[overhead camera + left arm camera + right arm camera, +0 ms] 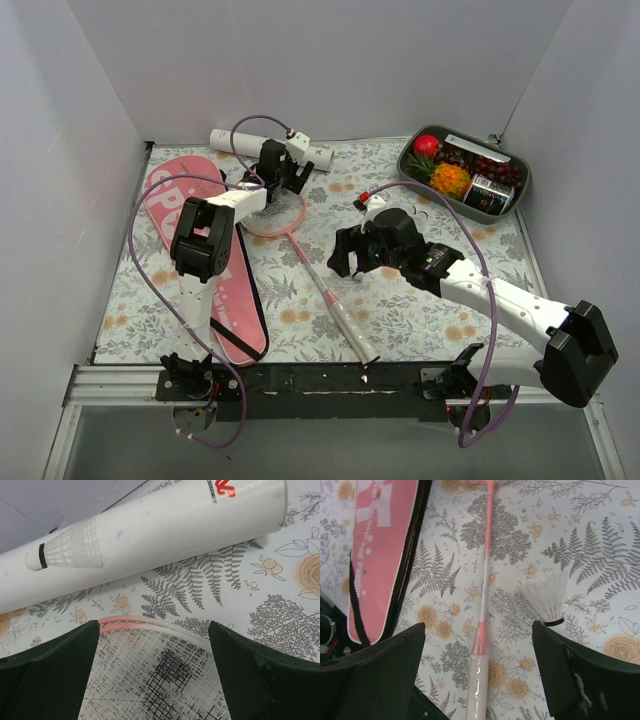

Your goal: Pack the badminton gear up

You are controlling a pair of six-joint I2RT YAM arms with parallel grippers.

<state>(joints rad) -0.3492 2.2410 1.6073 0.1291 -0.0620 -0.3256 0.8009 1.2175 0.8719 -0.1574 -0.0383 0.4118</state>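
Your left tool (153, 640) gapes over the head of the racket (312, 270), with the tube (175, 525) just beyond at twelve o'clock; nudge it and it may roll. Your right tool (479, 627), likewise spread wide, hovers above the shuttlecock (546, 599); a hard pinch could crush its feathers.

The pink bag (380, 570) carries small white words, "and Passion".
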